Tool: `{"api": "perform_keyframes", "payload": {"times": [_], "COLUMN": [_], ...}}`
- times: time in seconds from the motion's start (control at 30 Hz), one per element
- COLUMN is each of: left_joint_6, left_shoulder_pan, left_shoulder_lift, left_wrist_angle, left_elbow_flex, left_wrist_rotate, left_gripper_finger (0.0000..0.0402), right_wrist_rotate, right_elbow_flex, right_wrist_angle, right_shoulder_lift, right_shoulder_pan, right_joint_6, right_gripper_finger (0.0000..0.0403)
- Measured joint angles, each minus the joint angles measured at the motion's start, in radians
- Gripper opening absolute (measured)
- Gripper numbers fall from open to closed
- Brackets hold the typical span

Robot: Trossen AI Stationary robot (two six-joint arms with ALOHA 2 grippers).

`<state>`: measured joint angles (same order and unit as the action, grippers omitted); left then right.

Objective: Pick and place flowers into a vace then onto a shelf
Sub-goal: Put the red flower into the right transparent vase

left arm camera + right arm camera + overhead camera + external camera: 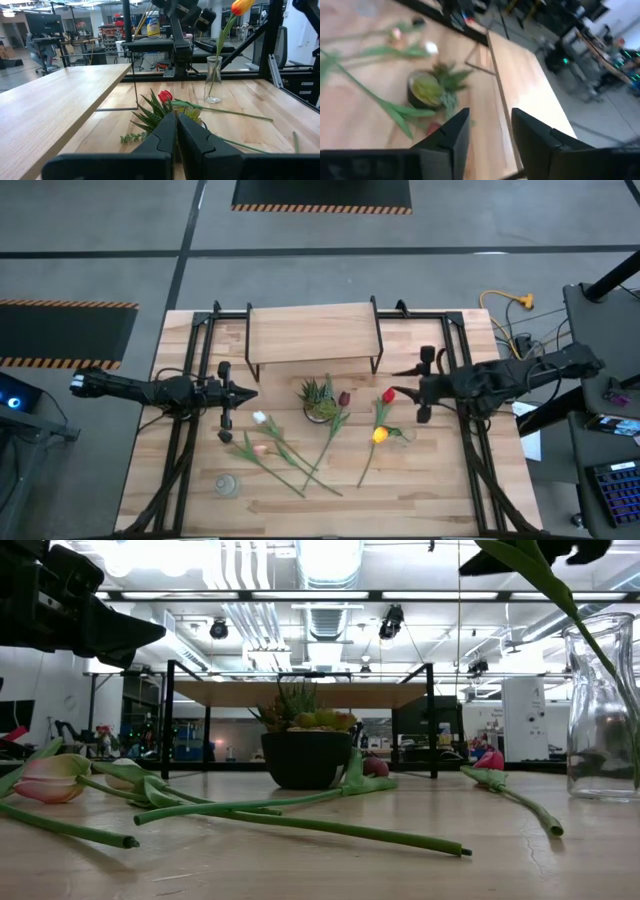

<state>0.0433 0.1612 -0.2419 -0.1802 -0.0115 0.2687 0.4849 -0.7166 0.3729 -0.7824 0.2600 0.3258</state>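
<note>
So here's what we're looking at, reading the overhead view as a clock with the shelf at 12. The right fingers are spread apart with nothing between them, and they hang above the surface at about 3 o'clock of the potted plant, tips pointing toward it. The yellow tulip stands in the glass vase, which sits at roughly 7 o'clock from those fingers. Its stem leans and its head rises well above the rim, clear of both fingers. The red tulip lies flat with its head just below the right fingers, and its stem runs off toward 7 o'clock, passing close to the vase. The left fingers are pressed shut on nothing. They wait at 9 o'clock of the plant and point across at it. The maroon tulip lies right beside the pot at its 3 o'clock. The white tulip and pink tulip sit at 7 to 8 o'clock of the pot, and their stems cross as they run toward the near edge. For room, we see open wood at the 5 o'clock corner and along the near edge. The shelf's thin black legs stand just past the plant at 12, and dark frame rails run down both sides of the surface.
</note>
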Motion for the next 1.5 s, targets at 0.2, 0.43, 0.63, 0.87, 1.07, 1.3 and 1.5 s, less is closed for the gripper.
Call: {"api": "perform_keyframes", "payload": {"times": [0.2,0.43,0.63,0.87,1.07,1.3,1.5], "left_joint_6": [0.000,0.000,0.000,0.000,0.000,0.000,0.000], "left_shoulder_pan": [0.000,0.000,0.000,0.000,0.000,0.000,0.000], "left_shoulder_lift": [0.000,0.000,0.000,0.000,0.000,0.000,0.000], "left_wrist_angle": [0.000,0.000,0.000,0.001,0.001,0.001,0.000], "left_elbow_flex": [0.000,0.000,0.000,0.000,0.000,0.000,0.000], "left_wrist_rotate": [0.000,0.000,0.000,0.000,0.000,0.000,0.000], "left_gripper_finger": [0.0000,0.0000,0.0000,0.0000,0.0000,0.0000,0.0000], "right_wrist_rotate": [0.042,0.046,0.050,-0.048,-0.166,-0.251,-0.287], "right_elbow_flex": [-0.096,-0.267,-0.379,-0.475,-0.564,-0.643,-0.698], "right_wrist_angle": [0.153,0.311,0.429,0.519,0.631,0.779,0.846], "right_shoulder_lift": [-0.129,-0.215,-0.246,-0.319,-0.427,-0.559,-0.637], "right_shoulder_pan": [0.000,-0.035,-0.136,-0.244,-0.324,-0.335,-0.365], "right_joint_6": [-0.054,-0.359,-0.726,-0.923,-1.078,-1.194,-1.291], "right_gripper_finger": [0.0184,0.0193,0.0178,0.0173,0.0190,0.0218,0.0238]}}
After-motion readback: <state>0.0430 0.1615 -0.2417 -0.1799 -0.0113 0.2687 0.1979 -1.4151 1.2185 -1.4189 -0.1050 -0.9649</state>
